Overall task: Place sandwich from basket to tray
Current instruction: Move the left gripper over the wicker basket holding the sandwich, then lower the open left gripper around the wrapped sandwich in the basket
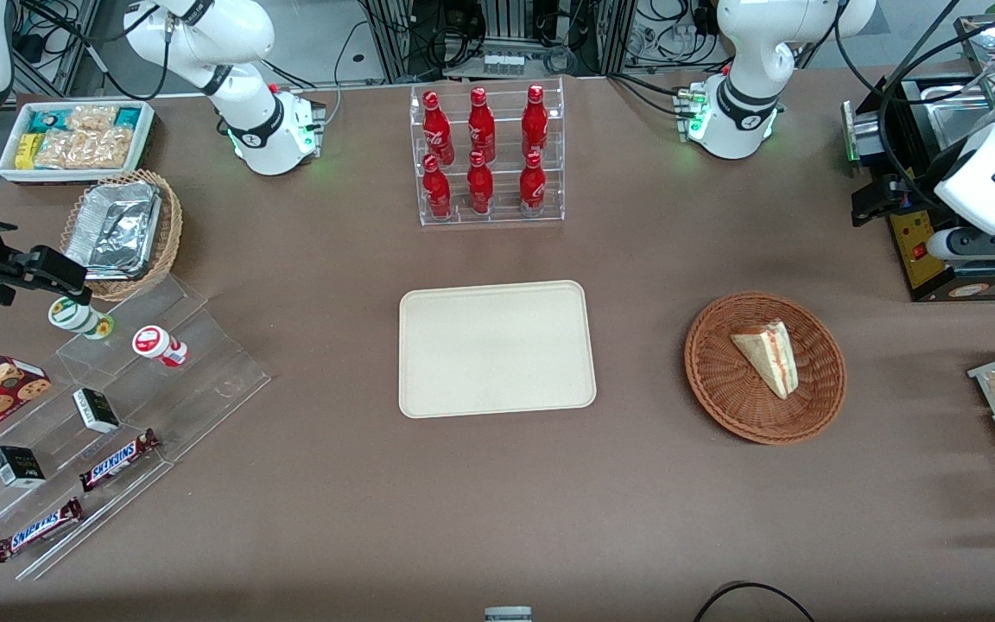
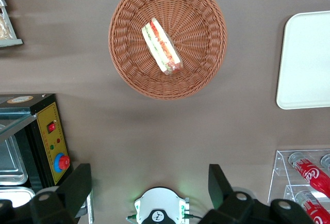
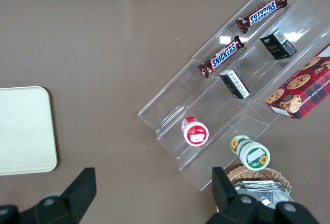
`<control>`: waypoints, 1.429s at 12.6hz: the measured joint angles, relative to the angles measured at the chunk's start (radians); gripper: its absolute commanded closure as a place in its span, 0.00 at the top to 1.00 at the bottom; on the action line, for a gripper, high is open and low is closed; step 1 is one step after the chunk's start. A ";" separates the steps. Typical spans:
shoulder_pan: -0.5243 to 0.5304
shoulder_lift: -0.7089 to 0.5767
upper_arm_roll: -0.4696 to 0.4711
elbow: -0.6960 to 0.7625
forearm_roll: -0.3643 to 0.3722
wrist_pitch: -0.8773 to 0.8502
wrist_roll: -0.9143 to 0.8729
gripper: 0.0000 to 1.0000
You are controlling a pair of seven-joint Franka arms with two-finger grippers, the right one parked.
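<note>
- The small triangular sandwich (image 1: pixel 768 355) of pale white bread, with red-orange and light green filling along its cut edge, is seen lying inside the round, shallow, reddish-brown woven wicker basket (image 1: pixel 713 380), roughly at its middle.
- The basket is set on the brown desk (image 1: pixel 497 518) toward the working arm's end, well apart from the flat rectangular cream-beige tray (image 1: pixel 496 349) with rounded corners, which lies near the desk's middle with nothing on it.
- The left arm's hand (image 2: pixel 149 182) is held high above the desk, near the arm's own base and clear of the basket; its two dark fingers (image 2: pixel 77 185) are spread wide and nothing is held between them.
- The step in hand is judged to be the very start: the sandwich has not yet been reached, and the task is not advanced.
- For the next move, the hand would need to be brought over the basket and lowered with the fingers turned across the wedge's narrow thickness, so that the two bread faces are pinched.
- A gentle squeeze is thought advisable, since soft bread can be crushed and the filling pushed out.
- The basket's raised rim would have to be cleared on the way in and out.
</note>
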State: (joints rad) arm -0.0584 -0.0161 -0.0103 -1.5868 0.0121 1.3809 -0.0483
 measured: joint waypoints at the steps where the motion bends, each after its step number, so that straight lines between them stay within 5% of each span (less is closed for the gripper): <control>1: 0.000 0.000 0.000 0.000 0.000 0.005 0.000 1.00; 8: -0.001 0.008 -0.002 -0.064 -0.004 0.111 0.001 1.00; 18: 0.000 0.016 0.000 -0.406 -0.004 0.546 0.000 1.00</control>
State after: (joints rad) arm -0.0586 -0.0003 -0.0102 -1.9930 0.0082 1.9266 -0.0480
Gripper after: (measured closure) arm 0.000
